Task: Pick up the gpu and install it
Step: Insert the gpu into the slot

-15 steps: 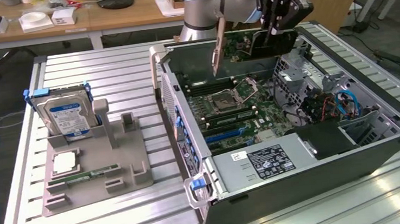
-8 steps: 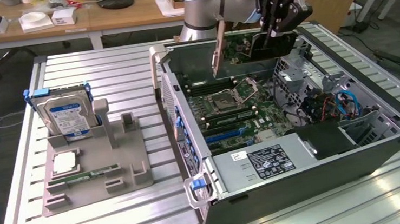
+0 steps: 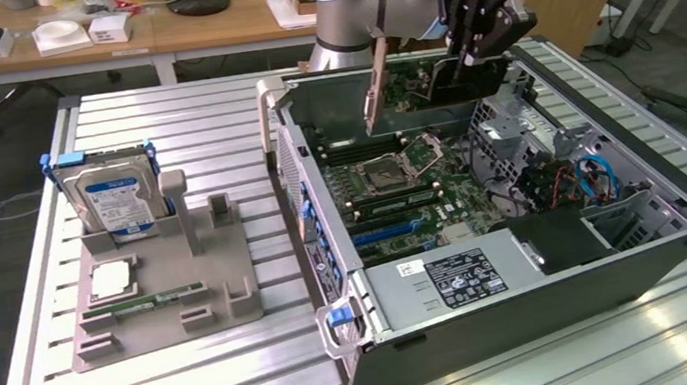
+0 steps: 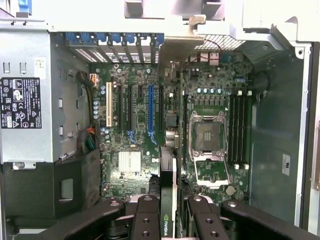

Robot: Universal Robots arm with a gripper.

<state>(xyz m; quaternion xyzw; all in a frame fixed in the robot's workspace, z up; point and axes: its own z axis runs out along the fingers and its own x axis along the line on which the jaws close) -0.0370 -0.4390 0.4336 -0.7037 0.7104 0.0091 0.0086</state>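
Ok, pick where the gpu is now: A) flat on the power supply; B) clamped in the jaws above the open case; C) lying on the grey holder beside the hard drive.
B: the gpu is clamped in the jaws, up over the motherboard of the open case.

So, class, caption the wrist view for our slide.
Wrist view: fingers grip the gpu edge-on over the motherboard of the open case.
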